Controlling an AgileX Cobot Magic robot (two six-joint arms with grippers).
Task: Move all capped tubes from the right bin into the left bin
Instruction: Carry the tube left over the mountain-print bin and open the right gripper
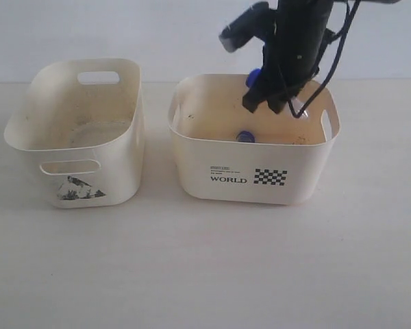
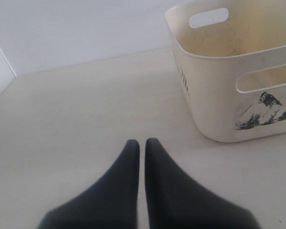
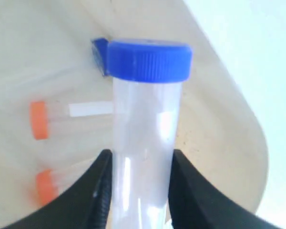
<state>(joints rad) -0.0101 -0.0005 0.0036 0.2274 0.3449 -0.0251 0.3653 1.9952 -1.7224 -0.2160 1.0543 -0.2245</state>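
Left bin (image 1: 120, 175) stands at 9 o'clock on the bench (image 1: 205, 274). Left gripper (image 2: 142, 141) hangs over the bench near it, jaws clenched together. Right bin (image 1: 246, 161) sits toward 3 o'clock. Right gripper (image 1: 272, 104) is over its 12 o'clock rim, jaws grasping a blue-capped tube (image 3: 143, 129) clear of the floor. Inside lie another blue cap (image 1: 244, 136) at 6 o'clock and two orange-capped tubes (image 3: 39, 119).

Left bin (image 1: 116, 175): cream, with a dark mountain picture (image 1: 79, 189) on its front. Right bin (image 1: 192, 171): cream, with black WORLD lettering (image 1: 228, 179) and a black-and-white checkered patch (image 1: 270, 177). Blue-capped tube (image 3: 143, 157): clear body. Orange-capped tubes (image 3: 62, 117): whitish bodies. Left gripper (image 2: 142, 143) and right gripper (image 3: 142, 160): black. Tabletop (image 1: 205, 274): pale beige.
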